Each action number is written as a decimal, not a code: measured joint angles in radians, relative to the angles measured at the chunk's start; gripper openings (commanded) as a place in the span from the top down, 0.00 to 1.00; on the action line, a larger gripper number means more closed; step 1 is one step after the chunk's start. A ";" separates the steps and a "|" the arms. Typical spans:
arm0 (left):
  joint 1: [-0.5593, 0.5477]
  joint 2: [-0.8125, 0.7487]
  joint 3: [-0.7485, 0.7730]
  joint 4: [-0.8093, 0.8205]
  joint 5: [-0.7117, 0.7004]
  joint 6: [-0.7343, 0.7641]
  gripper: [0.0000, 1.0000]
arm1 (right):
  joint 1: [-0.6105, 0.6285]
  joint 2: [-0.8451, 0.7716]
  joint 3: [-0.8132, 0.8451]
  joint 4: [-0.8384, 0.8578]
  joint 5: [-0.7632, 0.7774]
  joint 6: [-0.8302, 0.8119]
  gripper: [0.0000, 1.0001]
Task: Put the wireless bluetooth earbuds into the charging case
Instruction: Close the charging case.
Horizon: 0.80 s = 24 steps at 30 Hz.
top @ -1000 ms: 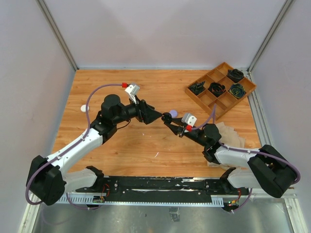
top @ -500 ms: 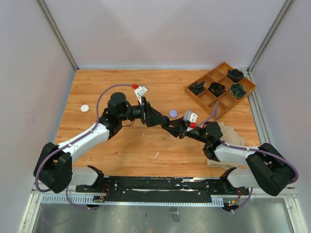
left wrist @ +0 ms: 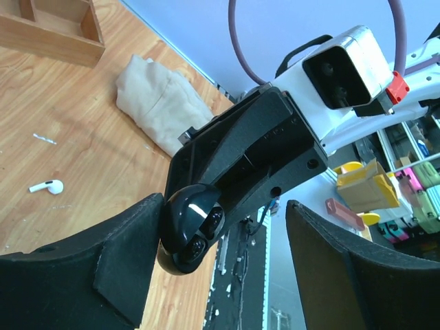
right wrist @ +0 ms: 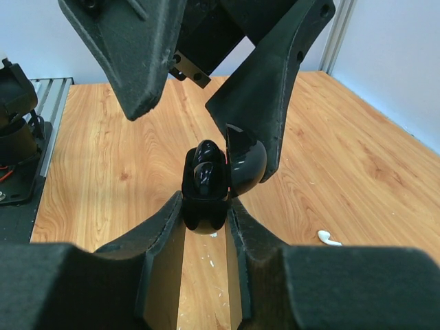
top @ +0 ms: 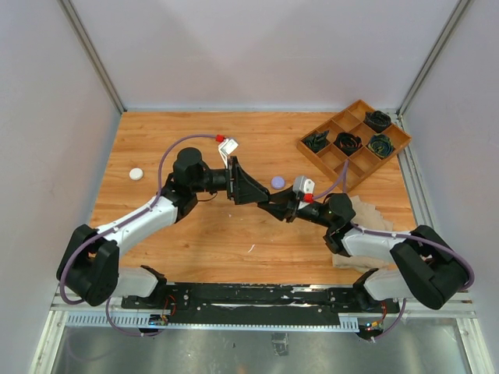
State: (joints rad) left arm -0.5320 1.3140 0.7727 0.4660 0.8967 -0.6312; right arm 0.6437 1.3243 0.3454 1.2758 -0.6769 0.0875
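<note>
A wooden tabletop (top: 195,140) fills a booth of pale walls (top: 234,47) framed by metal rails (top: 92,53). The two pincers meet above its middle. Beyond them and to the right sits a wooden compartment tray (top: 337,167) holding dark coiled items. A crumpled beige cloth (top: 365,212) lies behind the right pincer.

The right pincer (right wrist: 206,206) is clamped on the glossy black charging case (right wrist: 206,180), which is lifted off the wood with its lid hinged up. The left pincer (left wrist: 223,206) has its fingers apart, straddling the case. One finger is just beside the lid, but whether they touch cannot be told.

A lavender disc (top: 277,181) lies just beyond the pincers, and a white disc (top: 136,174) lies well off to their left. One white earbud (right wrist: 328,238) rests on the wood below the case, apart from it, with a thin white sliver (left wrist: 45,139) near it.
</note>
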 measured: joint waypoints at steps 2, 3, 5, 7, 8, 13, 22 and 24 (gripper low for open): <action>0.001 -0.002 0.000 0.010 0.002 -0.003 0.25 | -0.007 0.006 0.006 0.004 -0.008 0.006 0.89; 0.002 -0.004 0.000 0.016 0.003 -0.005 0.25 | -0.010 0.008 0.008 0.006 -0.012 0.010 0.89; 0.003 -0.013 0.000 0.024 0.006 -0.006 0.25 | -0.014 0.014 0.010 0.007 -0.014 0.014 0.89; 0.003 -0.023 0.000 0.034 0.014 -0.010 0.25 | -0.018 0.021 0.010 0.006 -0.014 0.018 0.89; 0.003 -0.028 0.000 0.037 0.017 -0.011 0.25 | -0.018 0.024 0.010 0.006 -0.014 0.019 0.89; 0.003 -0.047 0.000 0.053 0.022 -0.018 0.25 | -0.023 0.034 0.011 0.005 -0.021 0.022 0.89; 0.003 -0.114 0.000 -0.074 -0.121 0.076 0.20 | -0.033 0.034 0.011 -0.029 -0.011 0.039 0.90; 0.002 -0.143 0.000 -0.138 -0.212 0.114 0.19 | -0.056 0.029 0.011 -0.059 0.002 0.047 0.90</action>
State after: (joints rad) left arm -0.5297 1.1706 0.7723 0.3275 0.6846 -0.5175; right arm 0.5873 1.3537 0.3565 1.2167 -0.6746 0.1349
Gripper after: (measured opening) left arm 0.791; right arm 0.265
